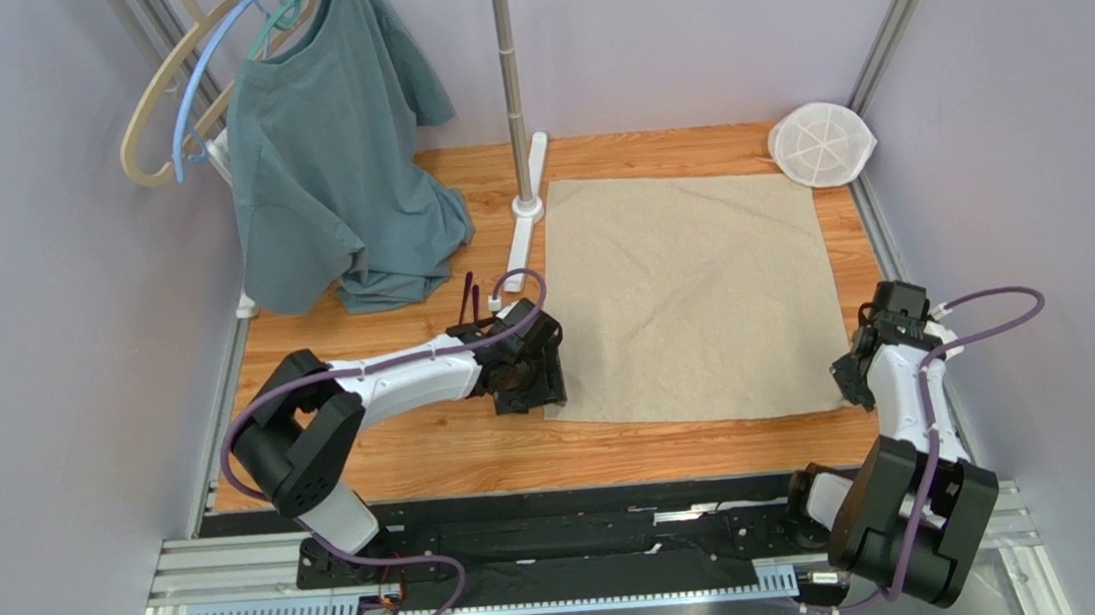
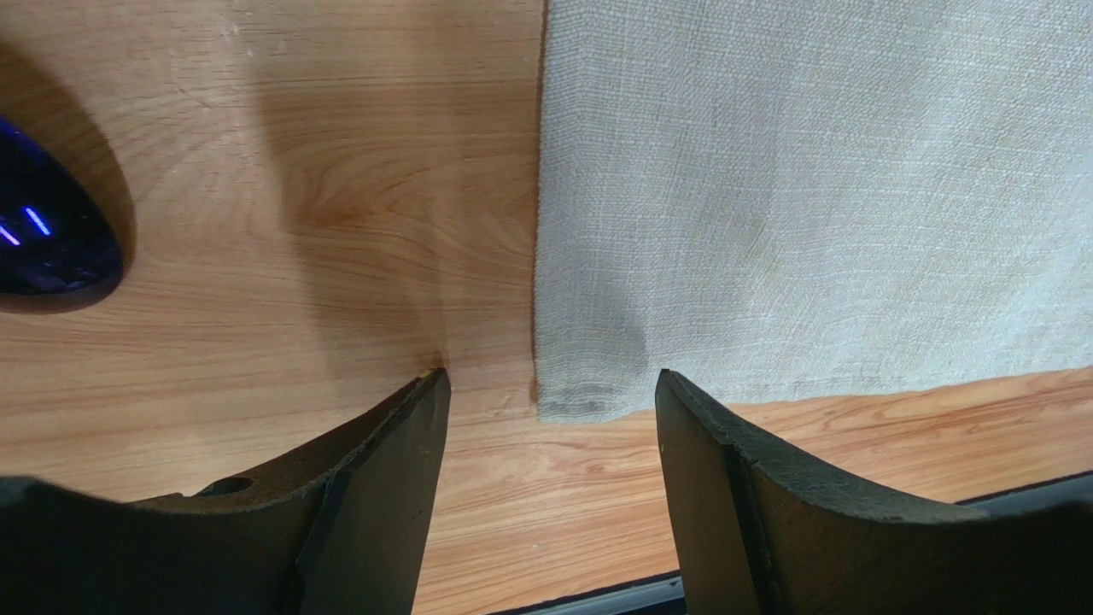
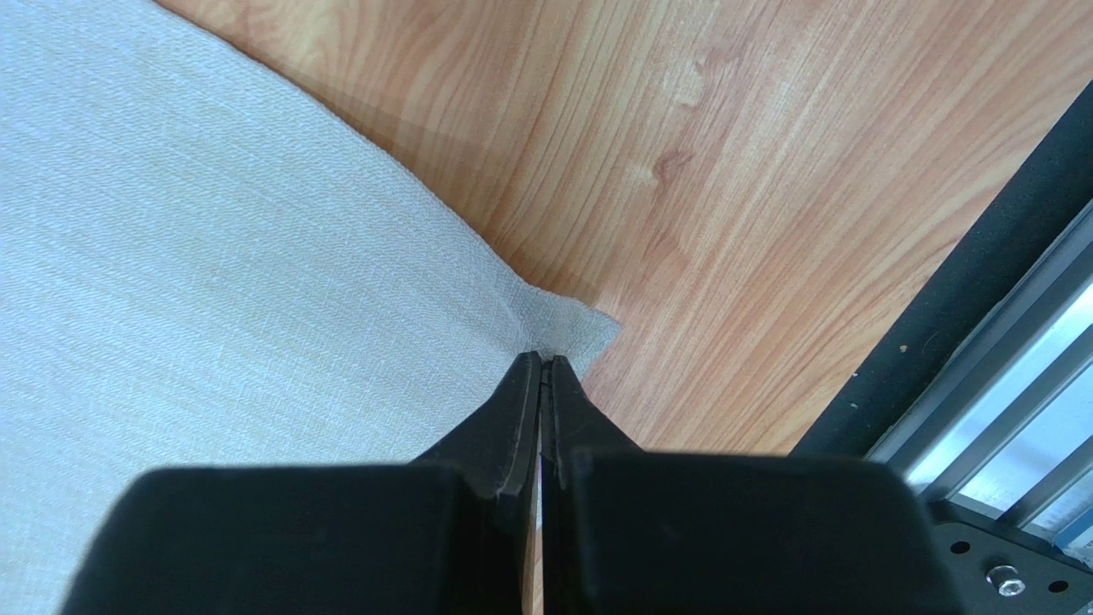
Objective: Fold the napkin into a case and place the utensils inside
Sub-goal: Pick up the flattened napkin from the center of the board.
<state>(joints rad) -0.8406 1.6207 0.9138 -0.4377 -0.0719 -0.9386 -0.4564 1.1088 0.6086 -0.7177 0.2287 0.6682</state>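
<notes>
On the wooden table (image 1: 419,465), from above, saw the napkin (image 1: 694,295) spread flat, left gripper (image 1: 528,388) at its near-left corner, right gripper (image 1: 855,377) at its near-right. Through the left wrist, found jaws wide astride that corner, 1 purple spoon bowl (image 2: 45,231) off left. Through the right wrist, found fingers (image 3: 507,423) pinched tight on the napkin's corner.

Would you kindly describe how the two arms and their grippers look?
Both the left arm and right arm have white links between black joint housings, each with a looping purple cable. The left gripper and right gripper have tapering matte black fingers.
</notes>
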